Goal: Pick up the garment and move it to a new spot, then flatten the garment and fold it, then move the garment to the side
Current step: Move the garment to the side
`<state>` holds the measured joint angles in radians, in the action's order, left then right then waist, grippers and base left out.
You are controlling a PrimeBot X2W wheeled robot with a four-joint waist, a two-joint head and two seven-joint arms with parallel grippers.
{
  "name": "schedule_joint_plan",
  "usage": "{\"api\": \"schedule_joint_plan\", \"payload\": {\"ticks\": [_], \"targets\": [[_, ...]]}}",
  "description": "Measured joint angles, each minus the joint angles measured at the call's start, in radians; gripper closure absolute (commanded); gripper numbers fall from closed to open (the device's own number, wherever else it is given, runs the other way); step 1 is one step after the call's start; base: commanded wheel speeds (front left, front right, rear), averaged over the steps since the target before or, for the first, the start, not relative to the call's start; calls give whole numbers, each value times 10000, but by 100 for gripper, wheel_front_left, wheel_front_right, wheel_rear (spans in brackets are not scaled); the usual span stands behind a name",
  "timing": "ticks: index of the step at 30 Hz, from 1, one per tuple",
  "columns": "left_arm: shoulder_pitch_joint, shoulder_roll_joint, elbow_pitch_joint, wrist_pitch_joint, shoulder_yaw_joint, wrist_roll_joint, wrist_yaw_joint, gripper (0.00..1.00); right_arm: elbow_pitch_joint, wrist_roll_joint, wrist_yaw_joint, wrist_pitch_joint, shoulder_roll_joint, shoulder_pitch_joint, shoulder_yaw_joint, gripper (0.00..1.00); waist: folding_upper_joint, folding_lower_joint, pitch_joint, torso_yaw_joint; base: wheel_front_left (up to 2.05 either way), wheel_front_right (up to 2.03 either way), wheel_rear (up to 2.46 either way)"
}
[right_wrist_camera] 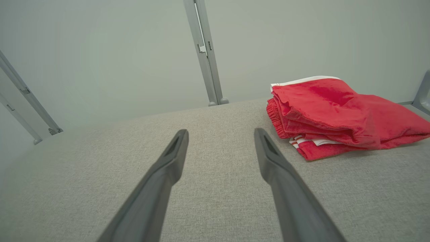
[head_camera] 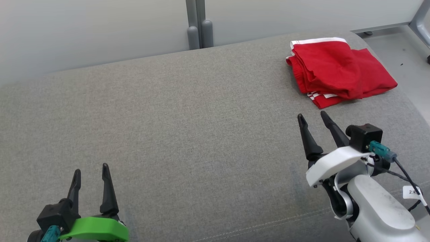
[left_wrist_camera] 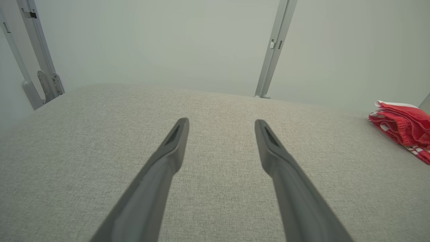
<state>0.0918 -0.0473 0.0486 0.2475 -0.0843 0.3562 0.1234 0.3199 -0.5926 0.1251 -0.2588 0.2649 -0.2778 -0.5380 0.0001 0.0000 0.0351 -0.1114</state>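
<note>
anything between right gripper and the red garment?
Nothing visible. The stretch between the open right gripper and the folded garment is bare grey cushion. In the right wrist view the garment lies ahead and off to the right of the fingers, not touching them.

Lab-type test cell by the look: plain pale wall panels (head_camera: 84, 30) joined by grey metal posts (head_camera: 196, 20), bare grey floor (head_camera: 399, 47), one wide surface (head_camera: 168, 134) covered in grey fabric.

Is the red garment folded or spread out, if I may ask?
Folded: the red garment lies in a compact stack of layers.
</note>
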Motion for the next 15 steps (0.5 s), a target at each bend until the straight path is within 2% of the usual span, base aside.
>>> {"api": "schedule_joint_plan", "payload": {"ticks": [6,15], "targets": [[164,2,75,0,-148,0,0,0,-253,387,0,0,-334,690,130,0,0,0,-246,-20,0,0,0],[410,6,67,6,-121,81,0,0,-570,794,0,0,-510,1124,272,0,0,0,-341,52,0,0,0]]}}
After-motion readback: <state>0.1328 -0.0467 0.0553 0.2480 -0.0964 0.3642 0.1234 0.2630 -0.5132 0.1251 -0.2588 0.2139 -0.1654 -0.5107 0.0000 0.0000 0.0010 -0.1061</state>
